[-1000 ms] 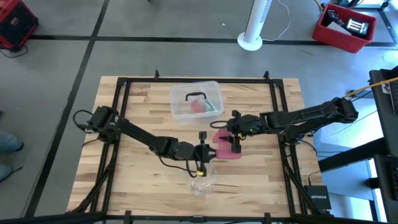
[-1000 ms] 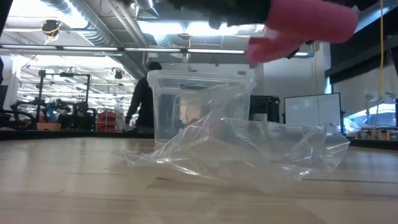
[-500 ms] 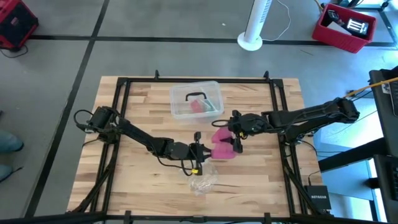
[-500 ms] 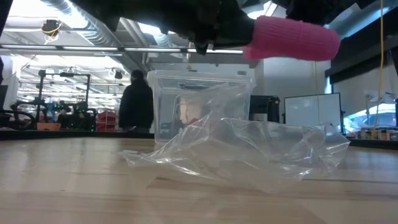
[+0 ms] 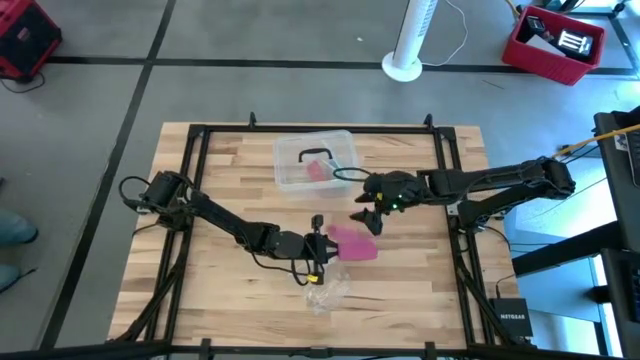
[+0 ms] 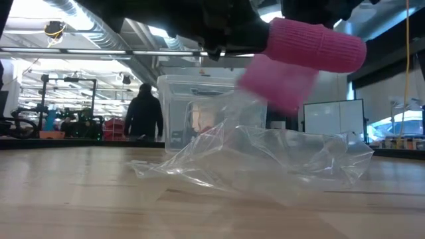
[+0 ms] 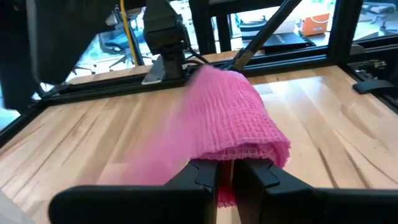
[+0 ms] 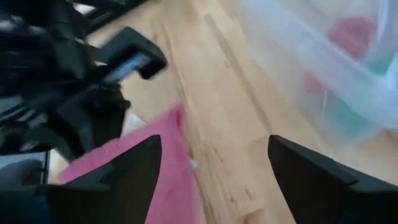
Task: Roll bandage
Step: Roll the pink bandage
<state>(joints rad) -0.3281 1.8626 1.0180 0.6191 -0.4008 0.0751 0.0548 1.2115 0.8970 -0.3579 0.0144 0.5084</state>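
Centrally, left gripper [image 7: 225, 177] pinched shut on pink bandage [image 5: 352, 244], right gripper [image 5: 367, 218] spread wide, empty, just beside it.

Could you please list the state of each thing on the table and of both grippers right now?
bandage: partly rolled, held above the table
left gripper: shut on the bandage
right gripper: open, holding nothing, beside the box
clear plastic box: lid on, pink and green contents inside
plastic wrapper: crumpled, lying on the table
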